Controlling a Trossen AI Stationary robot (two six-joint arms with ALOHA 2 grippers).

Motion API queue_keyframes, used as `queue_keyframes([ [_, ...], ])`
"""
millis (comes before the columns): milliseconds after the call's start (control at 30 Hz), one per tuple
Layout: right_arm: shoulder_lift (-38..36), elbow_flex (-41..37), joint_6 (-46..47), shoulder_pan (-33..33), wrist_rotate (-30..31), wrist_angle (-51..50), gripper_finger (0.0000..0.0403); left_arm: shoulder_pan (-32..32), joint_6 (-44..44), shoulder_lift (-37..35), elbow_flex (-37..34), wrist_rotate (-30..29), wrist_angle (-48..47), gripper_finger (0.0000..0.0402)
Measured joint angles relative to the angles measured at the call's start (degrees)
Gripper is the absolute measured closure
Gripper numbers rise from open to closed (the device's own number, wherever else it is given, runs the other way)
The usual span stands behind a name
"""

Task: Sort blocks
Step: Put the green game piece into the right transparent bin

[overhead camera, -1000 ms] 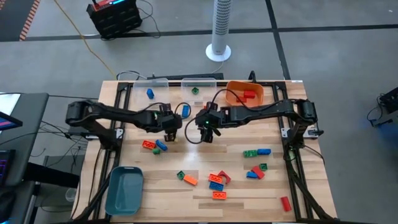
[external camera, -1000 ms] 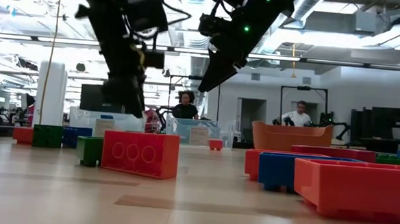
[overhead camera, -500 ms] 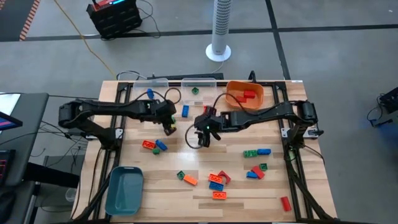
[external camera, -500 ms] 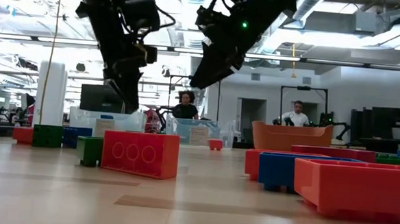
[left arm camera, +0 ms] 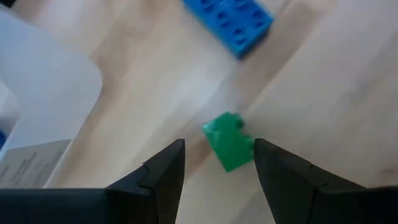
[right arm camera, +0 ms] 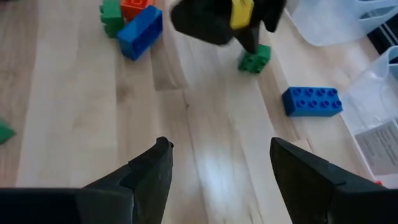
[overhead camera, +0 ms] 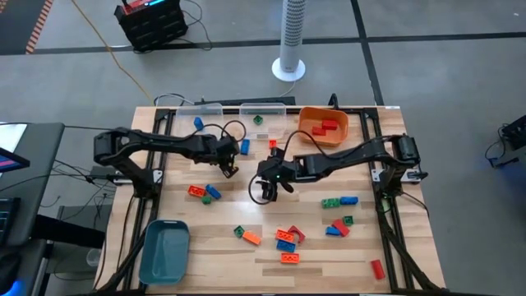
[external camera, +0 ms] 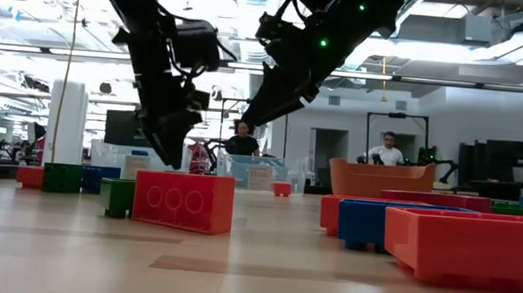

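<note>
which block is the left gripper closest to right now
The small green block lying alone on the wood, right between the left gripper and its open fingers; the long blue block lies farther off.

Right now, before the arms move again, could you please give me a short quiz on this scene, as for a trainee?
1. True or false: the orange bin holds red blocks.
2. Which block lies on the table just ahead of the left gripper? A green, B red, C orange.
3. Fill in: the right gripper is ____ and holds nothing.

Key: 1 true. 2 A, the green block. 3 open.
</note>
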Motion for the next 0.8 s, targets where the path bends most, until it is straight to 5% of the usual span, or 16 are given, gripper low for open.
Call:
queue_keyframes([
  [233,0.0,0.0,0.7,0.7,0.0,0.6,0.0127,0.0,-0.8,1.4,0.1,-3.4,0.8,0.0214],
  [667,0.0,0.0,1.6,1.2,0.0,2.2,0.0127,0.2,2.1,-0.7,0.0,0.7,1.0,0.0214],
  [800,0.0,0.0,1.6,1.1,0.0,3.0,0.0127,0.5,7.0,-0.4,0.0,6.5,0.0,0.0214],
])
